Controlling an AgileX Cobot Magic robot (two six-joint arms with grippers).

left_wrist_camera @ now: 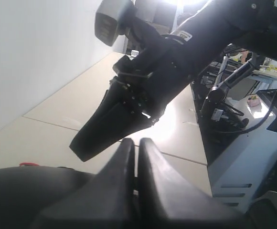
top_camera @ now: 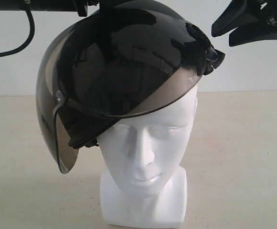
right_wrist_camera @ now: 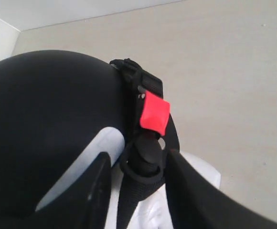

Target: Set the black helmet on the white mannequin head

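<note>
One right claw (top_camera: 222, 38) (parted), hovering high, beside black helmet (top_camera: 119, 62)

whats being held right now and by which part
Right gripper is open, holding nothing. The left gripper sits nearly shut by the black helmet; hold unclear.

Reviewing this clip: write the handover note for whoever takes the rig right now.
Left gripper: jaws nearly together beside the black helmet; what they pinch is hidden.
Right gripper: open, near the strap buckle, holding nothing.
Helmet: perched tilted on the white mannequin head, visor over the forehead, face uncovered.
Done: helmet is on the crown.
Left: level it, seat it fully, release.
</note>
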